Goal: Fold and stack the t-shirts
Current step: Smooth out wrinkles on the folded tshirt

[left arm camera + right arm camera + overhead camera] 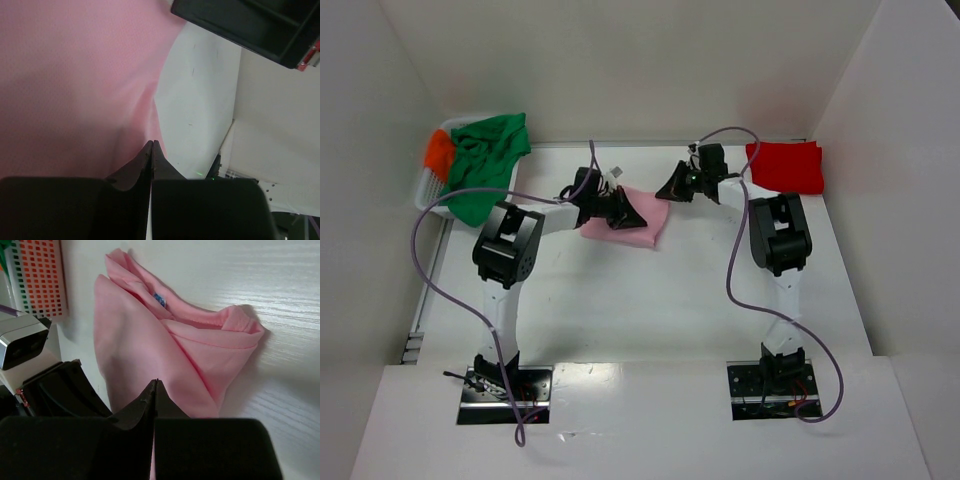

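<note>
The light pink t-shirt (638, 232) lies partly folded at the middle back of the table. My left gripper (632, 213) is at its front right part. In the left wrist view its jaws (151, 143) are closed at the cloth's edge (75, 85), with creases running to the tips. My right gripper (667, 190) is at the shirt's far right corner. In the right wrist view it (156, 381) is closed on a smooth pink flap (145, 340), and the collar with its blue label (160, 299) lies beyond. A folded red t-shirt (787, 166) lies at the back right.
A white basket (428, 186) stands at the back left with the green t-shirt (485, 160) draped over it and the orange t-shirt (439, 151) inside. White walls close in the table at the back and on both sides. Purple cables hang from both arms.
</note>
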`<control>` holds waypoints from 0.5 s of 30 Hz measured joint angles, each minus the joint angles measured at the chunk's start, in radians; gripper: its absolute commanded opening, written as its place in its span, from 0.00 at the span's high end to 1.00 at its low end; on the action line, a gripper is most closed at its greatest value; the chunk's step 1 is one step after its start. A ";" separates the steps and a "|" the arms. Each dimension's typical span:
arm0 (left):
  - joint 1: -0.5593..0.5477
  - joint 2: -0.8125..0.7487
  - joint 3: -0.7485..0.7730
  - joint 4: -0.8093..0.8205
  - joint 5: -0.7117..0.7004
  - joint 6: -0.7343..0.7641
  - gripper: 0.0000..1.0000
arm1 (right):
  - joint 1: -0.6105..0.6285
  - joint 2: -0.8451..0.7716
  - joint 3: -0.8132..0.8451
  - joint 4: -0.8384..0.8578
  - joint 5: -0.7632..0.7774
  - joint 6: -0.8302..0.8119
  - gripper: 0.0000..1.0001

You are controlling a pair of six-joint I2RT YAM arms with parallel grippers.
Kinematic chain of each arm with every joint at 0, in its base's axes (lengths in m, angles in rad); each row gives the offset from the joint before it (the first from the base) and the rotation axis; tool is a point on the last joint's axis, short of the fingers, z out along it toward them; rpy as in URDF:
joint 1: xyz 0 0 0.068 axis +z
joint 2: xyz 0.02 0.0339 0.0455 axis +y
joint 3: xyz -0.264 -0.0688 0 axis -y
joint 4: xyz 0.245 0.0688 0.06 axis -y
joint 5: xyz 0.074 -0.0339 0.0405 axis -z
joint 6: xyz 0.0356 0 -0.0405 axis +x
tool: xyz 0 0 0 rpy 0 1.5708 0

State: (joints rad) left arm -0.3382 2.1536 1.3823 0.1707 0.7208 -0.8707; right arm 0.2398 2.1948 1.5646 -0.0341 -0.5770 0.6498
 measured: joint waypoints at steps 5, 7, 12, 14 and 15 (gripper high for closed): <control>-0.009 0.020 -0.038 0.050 0.026 -0.051 1.00 | 0.002 0.068 0.000 0.006 -0.023 0.018 1.00; -0.011 0.027 -0.052 0.061 0.031 -0.058 1.00 | 0.005 0.098 0.000 0.004 -0.023 0.021 1.00; -0.012 0.058 -0.074 0.081 0.037 -0.076 1.00 | 0.011 0.121 0.022 0.002 -0.036 0.029 1.00; -0.012 0.073 -0.074 0.089 0.044 -0.078 1.00 | 0.013 0.134 0.044 -0.006 -0.030 0.023 1.00; -0.012 0.076 -0.074 0.092 0.048 -0.078 1.00 | 0.014 0.145 0.061 -0.012 -0.029 0.021 1.00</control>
State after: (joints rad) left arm -0.3504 2.2295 1.3079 0.2630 0.7689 -0.9489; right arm 0.2543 2.3398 1.6260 -0.0460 -0.6060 0.6704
